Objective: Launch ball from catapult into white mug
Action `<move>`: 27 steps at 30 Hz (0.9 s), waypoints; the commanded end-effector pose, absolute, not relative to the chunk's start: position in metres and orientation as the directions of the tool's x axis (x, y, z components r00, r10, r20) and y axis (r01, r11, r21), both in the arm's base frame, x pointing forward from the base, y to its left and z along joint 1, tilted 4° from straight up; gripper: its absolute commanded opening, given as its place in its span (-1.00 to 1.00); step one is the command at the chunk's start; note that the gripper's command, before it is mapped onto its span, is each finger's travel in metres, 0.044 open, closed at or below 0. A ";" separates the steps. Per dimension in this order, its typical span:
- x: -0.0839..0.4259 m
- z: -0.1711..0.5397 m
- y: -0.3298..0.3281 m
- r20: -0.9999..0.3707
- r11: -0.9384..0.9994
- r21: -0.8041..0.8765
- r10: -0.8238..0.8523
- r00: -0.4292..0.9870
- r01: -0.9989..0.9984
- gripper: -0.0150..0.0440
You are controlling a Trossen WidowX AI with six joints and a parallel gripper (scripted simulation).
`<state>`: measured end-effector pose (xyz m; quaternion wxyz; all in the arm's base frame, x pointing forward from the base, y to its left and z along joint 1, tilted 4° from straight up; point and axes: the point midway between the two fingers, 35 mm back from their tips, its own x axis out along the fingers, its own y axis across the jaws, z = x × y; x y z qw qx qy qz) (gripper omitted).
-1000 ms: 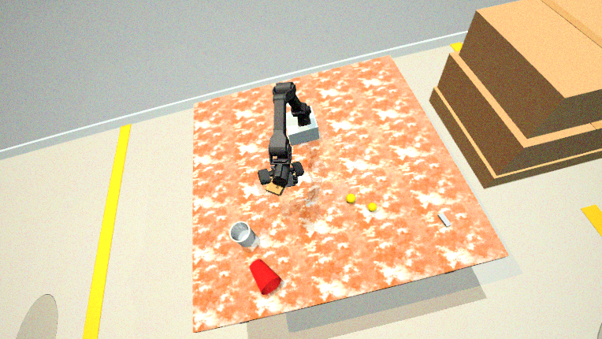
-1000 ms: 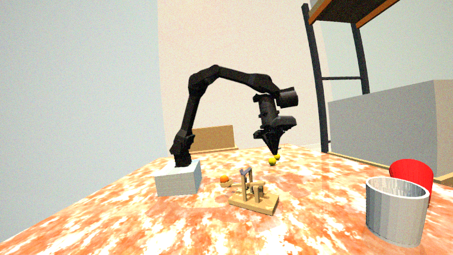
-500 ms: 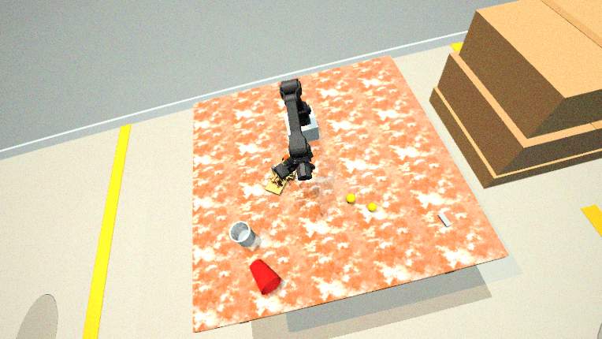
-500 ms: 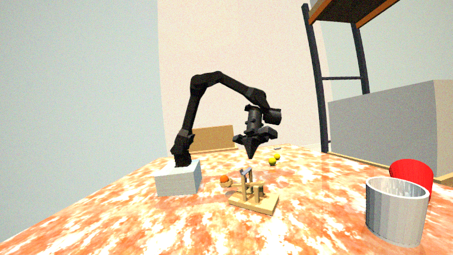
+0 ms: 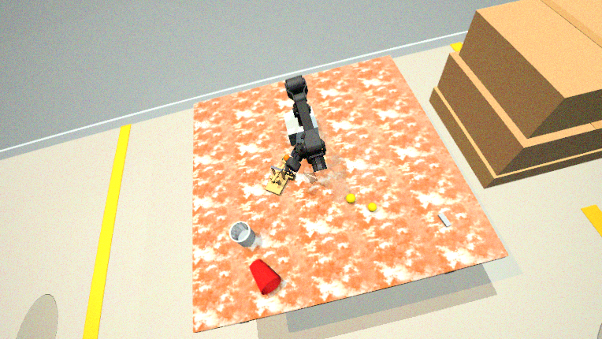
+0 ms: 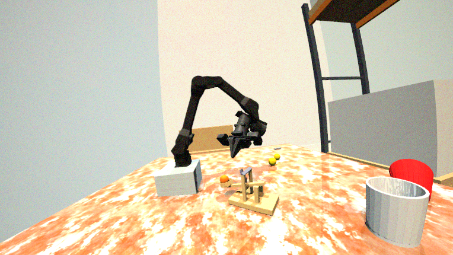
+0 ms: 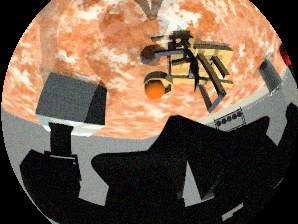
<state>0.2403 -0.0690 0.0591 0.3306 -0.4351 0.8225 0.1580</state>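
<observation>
The orange ball (image 5: 286, 157) (image 6: 224, 178) (image 7: 155, 90) sits in the cup at the end of the catapult's throwing arm, on the side away from the mug. The wooden catapult (image 5: 276, 186) (image 6: 268, 204) stands on the table, its front end facing roughly towards the mug. The white mug (image 5: 248, 238) (image 6: 394, 212) (image 7: 271, 75) stands upright, looking grey in the shade. My gripper (image 6: 233, 155) is shut and empty, pointing down in the air above the catapult's level; it touches nothing. In the top view its fingertips are hard to make out.
A red cup (image 5: 264, 275) (image 6: 412, 169) is just beyond the mug. Two yellow balls (image 5: 350, 198) (image 6: 272, 161) lie to the side. A small grey block (image 5: 444, 219) (image 6: 277, 147) lies farther off. The arm's pale base block (image 6: 175, 182) (image 7: 62, 100) is near the ball.
</observation>
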 end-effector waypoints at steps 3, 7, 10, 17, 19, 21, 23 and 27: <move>0.238 0.058 -0.070 -0.670 0.557 -0.017 -0.623 -0.404 -0.830 -0.49; 0.239 0.052 -0.070 -0.670 0.557 -0.017 -0.623 -0.404 -0.830 -0.49; 0.240 0.047 -0.070 -0.670 0.557 -0.017 -0.623 -0.404 -0.830 -0.49; 0.241 0.035 -0.071 -0.670 0.557 -0.017 -0.623 -0.404 -0.830 -0.49; 0.241 0.032 -0.071 -0.670 0.557 -0.017 -0.623 -0.404 -0.830 -0.49; 0.241 0.029 -0.071 -0.670 0.557 -0.017 -0.623 -0.404 -0.830 -0.49; 0.241 0.025 -0.071 -0.670 0.557 -0.017 -0.623 -0.404 -0.830 -0.49; 0.241 0.019 -0.071 -0.670 0.557 -0.017 -0.623 -0.404 -0.830 -0.49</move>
